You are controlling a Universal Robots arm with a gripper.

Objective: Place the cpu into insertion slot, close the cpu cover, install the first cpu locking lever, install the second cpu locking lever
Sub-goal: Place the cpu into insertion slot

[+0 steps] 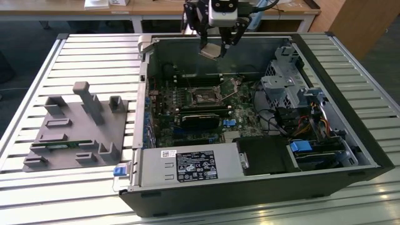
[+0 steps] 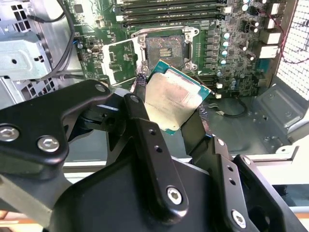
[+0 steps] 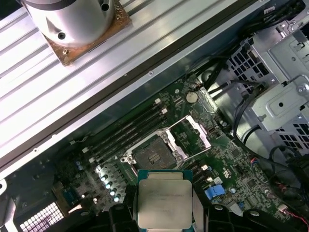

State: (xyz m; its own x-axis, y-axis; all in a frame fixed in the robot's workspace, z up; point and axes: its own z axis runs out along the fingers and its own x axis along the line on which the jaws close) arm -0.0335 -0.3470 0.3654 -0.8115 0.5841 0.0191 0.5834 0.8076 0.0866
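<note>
1. A slatted metal table (image 1: 81,56) carries the open computer case (image 1: 368,154), which lies on its side with the green board facing up. A grey parts fixture (image 1: 75,131) sits far from the pincer, toward the exterior view's left.
2. Your pincer (image 1: 213,48) hangs above the case, over its far wall. Its fingers (image 2: 140,121) are pinched on two opposite edges of the cpu (image 2: 176,101). You hold it by the edges, I judge, so that nothing touches the underside and the silvery top faces the wrist cameras.
3. The insertion slot (image 3: 150,155) lies below the pincer, well apart from it and bare. The cpu cover (image 3: 193,137) stands swung open just beside the slot (which is why the socket is reachable at all). Nothing is seated yet.
4. The exterior view gives you the height: the chip is clearly above the case, not near the board. The second wrist view gives you the grip, with finger pads against the chip's rim. The first wrist view puts chip, slot and open frame in one picture. I cannot make out the levers' positions.
</note>
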